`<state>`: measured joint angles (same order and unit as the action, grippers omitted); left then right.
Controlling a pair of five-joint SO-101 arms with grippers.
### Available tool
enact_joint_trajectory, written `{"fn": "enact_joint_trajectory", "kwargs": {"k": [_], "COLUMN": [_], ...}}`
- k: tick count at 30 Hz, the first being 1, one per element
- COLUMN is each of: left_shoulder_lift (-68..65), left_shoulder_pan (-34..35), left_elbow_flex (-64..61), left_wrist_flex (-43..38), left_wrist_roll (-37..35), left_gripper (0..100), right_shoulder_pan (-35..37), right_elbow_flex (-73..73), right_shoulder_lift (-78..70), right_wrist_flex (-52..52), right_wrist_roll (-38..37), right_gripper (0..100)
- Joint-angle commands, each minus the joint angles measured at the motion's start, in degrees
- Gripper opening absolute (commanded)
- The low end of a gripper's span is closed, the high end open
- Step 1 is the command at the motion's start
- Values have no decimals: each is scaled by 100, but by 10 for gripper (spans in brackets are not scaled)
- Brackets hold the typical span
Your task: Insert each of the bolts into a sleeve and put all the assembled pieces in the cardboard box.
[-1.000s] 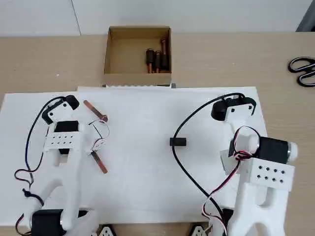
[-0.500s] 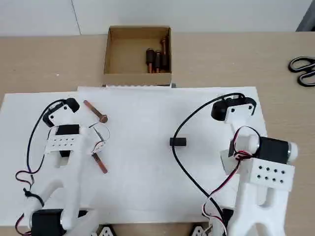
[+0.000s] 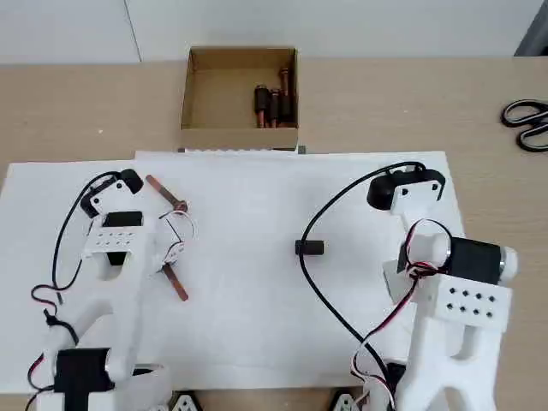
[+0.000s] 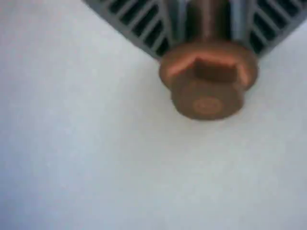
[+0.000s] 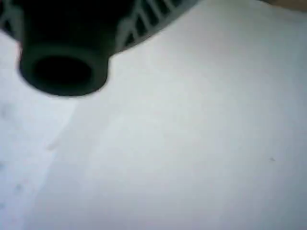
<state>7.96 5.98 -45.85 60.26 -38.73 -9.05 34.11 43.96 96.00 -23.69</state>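
so we're sitting at the mating step right now. the left hand (image 4: 208, 14) is pinching a bolt (image 4: 207, 81) by its shank, with the copper hex head pointing back at its wrist camera, hanging over the white sheet (image 3: 257, 334). i can't see the tip end. the right hand (image 5: 67, 19) is pinching a black sleeve (image 5: 62, 69), open bore facing its own camera. in the high view the arms are sitting well apart, one at 9 o'clock of the sheet and one at 3 o'clock.

the cardboard box (image 3: 214, 94) is sitting at 12 o'clock on the bench (image 3: 86, 103), with a few assembled pieces (image 3: 274, 104) lying against its 3 o'clock wall. a loose bolt (image 3: 168, 195) is lying just beside the arm at 9 o'clock, and a spare sleeve (image 3: 310, 248) is lying near the middle of the sheet. so i'm guessing the job is partway done.

next move, as i'm reading it, is bringing both hands toward the middle, lining the shank up with that bore on one axis, then pushing in. angle is looking like the tricky bit, since a small tilt would be jamming the tip on the sleeve rim.
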Motion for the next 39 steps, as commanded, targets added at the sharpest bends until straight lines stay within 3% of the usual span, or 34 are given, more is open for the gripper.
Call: {"fn": "enact_joint_trajectory", "kwargs": {"k": [1,14,20,25,31,39], "left_shoulder_lift": [-316,1407,2207,2840,3481,5020], "left_shoulder_pan": [70,-290,-580,-651,-642,-958], "left_elbow_flex": [171,2044,2369,2352,1596,-655], "left_wrist_flex": [-88,1327,1424,1380,387,-2040], "left_wrist_roll": [-18,255,1046,1943,2470,2400], "left_gripper": [6,6,6,6,6,6], "right_shoulder_pan": [-75,-31,48,488,1235,1895], "right_elbow_flex": [-18,-26,-35,-132,-202,1257], "right_shoulder_lift": [127,127,136,259,1499,2862], "right_wrist_flex": [-66,-40,-48,-31,-558,-2510], "right_wrist_roll": [70,62,79,571,1310,2180], "right_gripper": [3,3,3,3,3,3]}}
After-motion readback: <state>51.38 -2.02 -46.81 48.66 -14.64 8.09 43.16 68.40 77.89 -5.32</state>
